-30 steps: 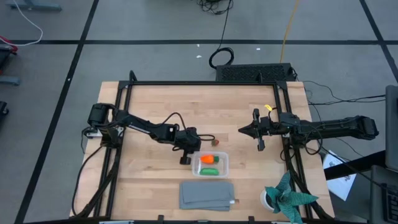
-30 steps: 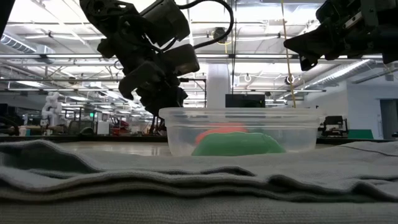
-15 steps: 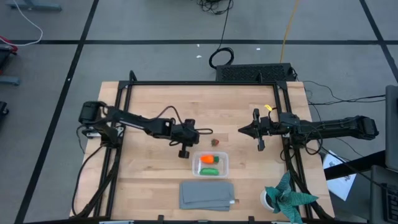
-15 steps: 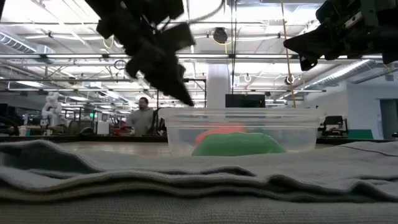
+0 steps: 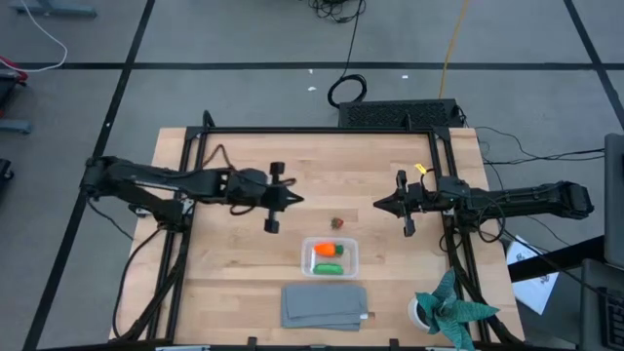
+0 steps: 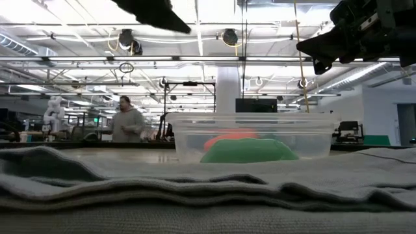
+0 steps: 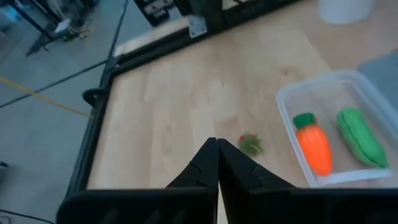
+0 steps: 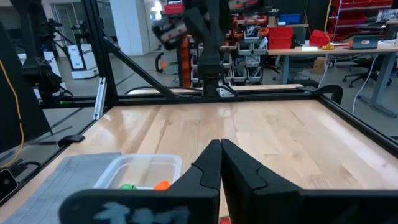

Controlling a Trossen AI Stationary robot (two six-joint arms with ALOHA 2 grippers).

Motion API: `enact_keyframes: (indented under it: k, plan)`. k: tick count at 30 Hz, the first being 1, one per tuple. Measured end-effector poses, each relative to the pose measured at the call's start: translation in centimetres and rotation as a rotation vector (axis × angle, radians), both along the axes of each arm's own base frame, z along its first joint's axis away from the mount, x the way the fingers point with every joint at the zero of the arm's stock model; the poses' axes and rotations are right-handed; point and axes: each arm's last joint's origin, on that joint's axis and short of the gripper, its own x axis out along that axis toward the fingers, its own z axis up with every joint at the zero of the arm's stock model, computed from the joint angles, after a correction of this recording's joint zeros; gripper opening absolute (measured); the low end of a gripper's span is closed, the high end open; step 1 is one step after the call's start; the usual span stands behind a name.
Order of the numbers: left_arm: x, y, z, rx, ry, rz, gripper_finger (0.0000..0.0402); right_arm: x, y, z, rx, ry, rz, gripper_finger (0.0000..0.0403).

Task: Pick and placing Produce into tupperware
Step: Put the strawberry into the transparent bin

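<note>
— From above, what is seen on the bench (image 5: pixel 244 156)?
— An orange carrot (image 5: pixel 326 251) and green pod (image 5: pixel 329 267) are held in the tupperware (image 5: pixel 331 257); a reddish piece (image 5: pixel 337 222) lies just beyond it.
— And from the wrists?
— The left tool (image 7: pixel 217 163) is pressed together, empty; the right tool (image 8: pixel 220 163) likewise.

left end effector (image 5: pixel 295 201) pulled back from tupperware (image 5: pixel 330 257)

Carrot (image 5: pixel 325 250) & green pod (image 5: pixel 329 267) in clear tupperware (image 5: pixel 351 257); reddish piece (image 5: pixel 337 222) just outside.
</note>
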Motion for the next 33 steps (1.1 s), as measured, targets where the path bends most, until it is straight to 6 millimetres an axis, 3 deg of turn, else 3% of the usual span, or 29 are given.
enact_keyframes:
  k: [11,23,33]
  plan:
    - [-5.1,0.1,4.2,-0.114,-0.110,0.049,0.0001,0.0,0.0,0.0,0.000,0.000,0.000,0.0000]
    - [-9.6,-0.5,6.1,-0.142,-0.146,0.052,0.0000,0.0,0.0,0.0,0.000,-0.001,0.000,0.0000]
    - [-13.7,0.2,7.5,-0.088,-0.209,0.094,0.0000,0.0,0.0,0.0,0.000,-0.001,0.000,0.0000]
